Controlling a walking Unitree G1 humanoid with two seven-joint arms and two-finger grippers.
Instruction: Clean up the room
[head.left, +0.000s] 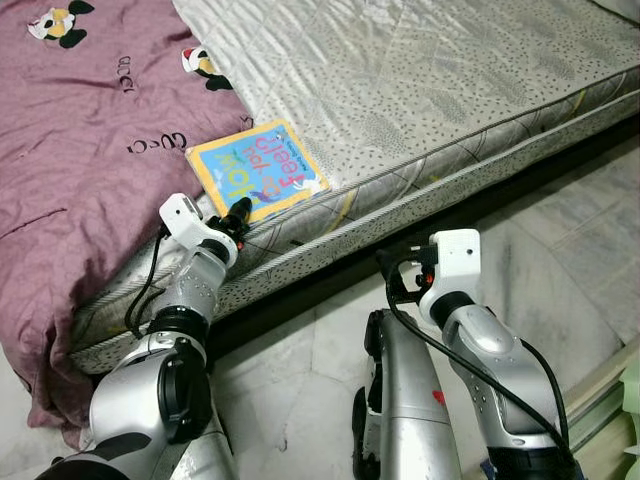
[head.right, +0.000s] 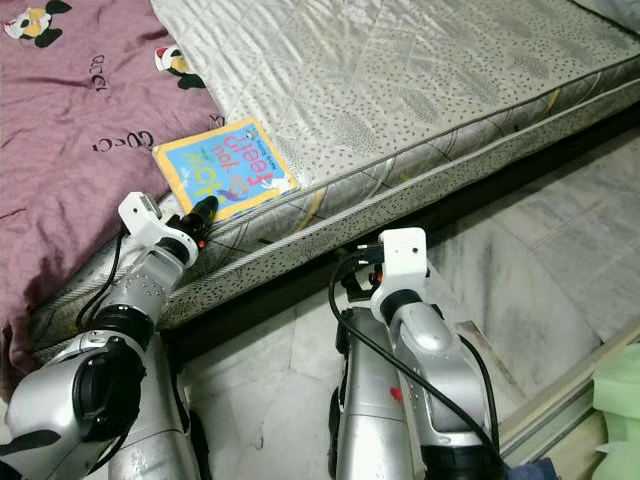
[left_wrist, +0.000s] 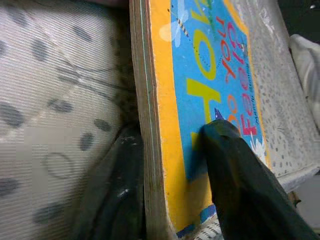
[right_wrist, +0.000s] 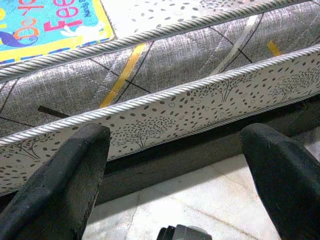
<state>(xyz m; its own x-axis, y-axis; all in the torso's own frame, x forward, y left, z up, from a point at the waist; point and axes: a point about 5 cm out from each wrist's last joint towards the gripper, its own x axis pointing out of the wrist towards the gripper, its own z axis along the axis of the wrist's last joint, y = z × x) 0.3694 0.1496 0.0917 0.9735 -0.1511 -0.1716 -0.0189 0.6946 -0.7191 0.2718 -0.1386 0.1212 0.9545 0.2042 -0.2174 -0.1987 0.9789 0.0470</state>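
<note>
I have the left gripper (head.left: 238, 212) at the book's (head.left: 256, 168) near edge on the mattress (head.left: 420, 80), jaws straddling that edge, one above, one below. The book runs far-right from them. The right gripper (right_wrist: 175, 165) hangs released, near the floor.

The book (head.left: 257, 168) is thick layered cardboard with a glossy printed cover. The mattress (head.left: 420, 90) wears quilted fabric with a slight sheen and twisted cord piping. The purple blanket (head.left: 70, 150) looks wrinkled and matte. The floor (head.left: 560, 250) is polished marble-like tile. The arms are brushed silver metal.
</note>
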